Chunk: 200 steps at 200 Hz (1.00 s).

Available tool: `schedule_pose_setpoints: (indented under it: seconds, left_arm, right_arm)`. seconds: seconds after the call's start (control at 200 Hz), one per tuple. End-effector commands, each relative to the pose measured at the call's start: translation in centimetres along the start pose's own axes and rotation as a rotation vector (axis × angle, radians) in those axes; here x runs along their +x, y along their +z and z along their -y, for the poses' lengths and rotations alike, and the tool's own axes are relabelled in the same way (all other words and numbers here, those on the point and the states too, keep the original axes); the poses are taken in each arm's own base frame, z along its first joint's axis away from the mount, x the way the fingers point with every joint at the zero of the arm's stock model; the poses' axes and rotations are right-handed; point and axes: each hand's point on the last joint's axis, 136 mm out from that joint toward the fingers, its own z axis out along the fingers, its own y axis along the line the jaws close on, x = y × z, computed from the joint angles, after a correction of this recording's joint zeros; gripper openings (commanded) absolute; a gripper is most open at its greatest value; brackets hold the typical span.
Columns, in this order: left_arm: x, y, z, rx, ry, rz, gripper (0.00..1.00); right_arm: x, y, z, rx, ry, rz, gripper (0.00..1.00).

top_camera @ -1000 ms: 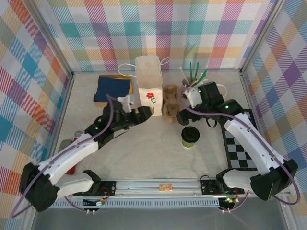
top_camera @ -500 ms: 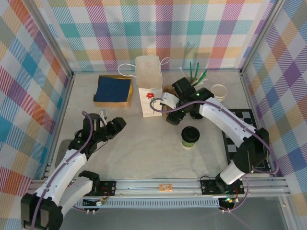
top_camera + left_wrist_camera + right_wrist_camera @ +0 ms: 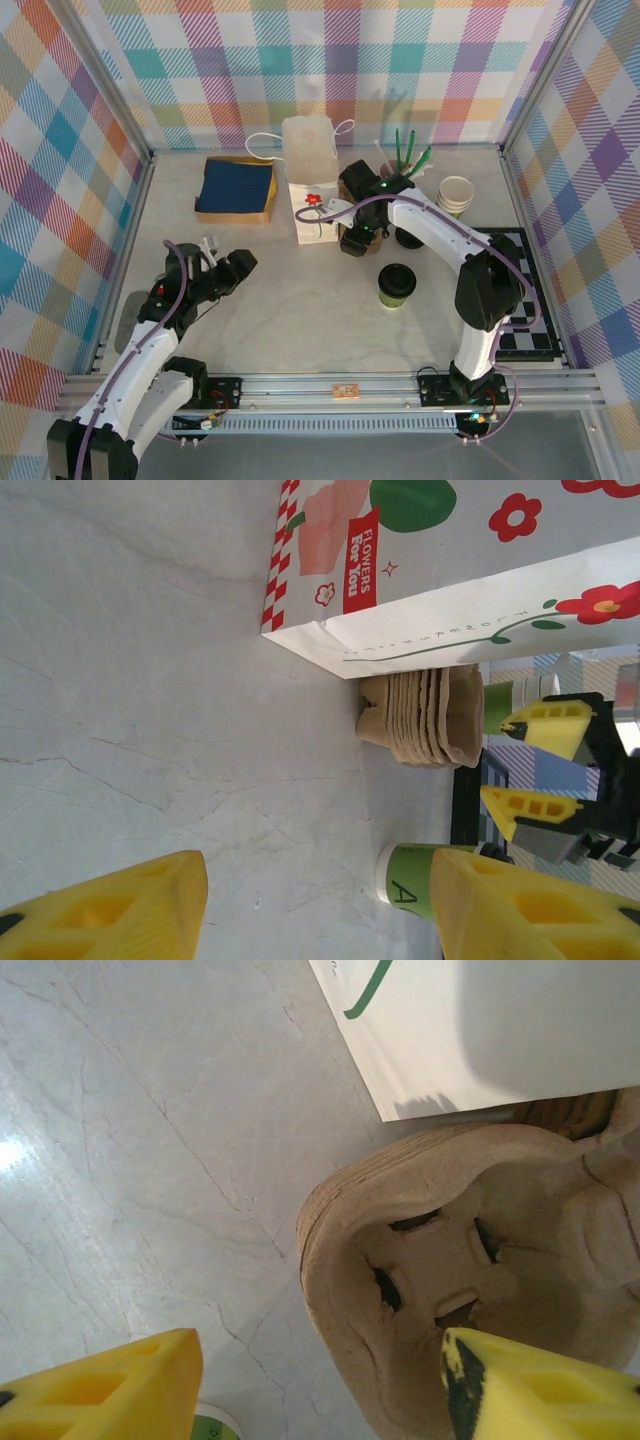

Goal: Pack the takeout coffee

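Top view: the takeout coffee [image 3: 397,285] stands upright on the table [image 3: 300,320], right of centre, apart from both arms. The right gripper [image 3: 352,240] — jaws parted, nothing clamped — sits at the stack of pulp cup carriers [image 3: 450,1260] beside the white paper bag [image 3: 312,165], just above the cup in the frame. The left gripper [image 3: 240,263], centre-left, is likewise spread and empty.

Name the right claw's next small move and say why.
Probably lower and close on the top of the carrier stack: the right claw hovers open astride its rim beside the bag, while the coffee stands loose on the table.
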Motion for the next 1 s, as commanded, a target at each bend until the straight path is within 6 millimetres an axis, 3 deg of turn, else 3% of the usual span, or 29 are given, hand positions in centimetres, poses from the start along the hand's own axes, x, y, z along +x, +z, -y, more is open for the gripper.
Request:
schedule_pose_setpoints:
  seconds: [0.0, 0.21, 0.605, 0.76, 0.995]
  left_arm:
    - [0.3, 0.0, -0.6, 0.004, -0.017, -0.015, 0.60]
    - [0.2, 0.2, -0.2, 0.013, -0.017, -0.019, 0.60]
    - [0.2, 0.3, -0.5, 0.002, -0.016, -0.019, 0.59]
    - [0.2, 0.3, -0.5, 0.001, -0.016, -0.019, 0.59]
    - [0.1, 0.3, -0.6, -0.001, -0.016, -0.016, 0.58]
  right_arm:
    - [0.0, 0.6, 0.2, 0.016, -0.029, -0.016, 0.61]
    - [0.2, 1.7, -1.3, -0.055, -0.025, -0.026, 0.64]
    - [0.3, 3.3, -0.2, -0.016, -0.031, -0.063, 0.60]
    - [0.4, 3.6, 0.1, -0.001, -0.031, -0.076, 0.53]
    - [0.3, 3.4, 0.2, 0.005, -0.029, -0.074, 0.31]
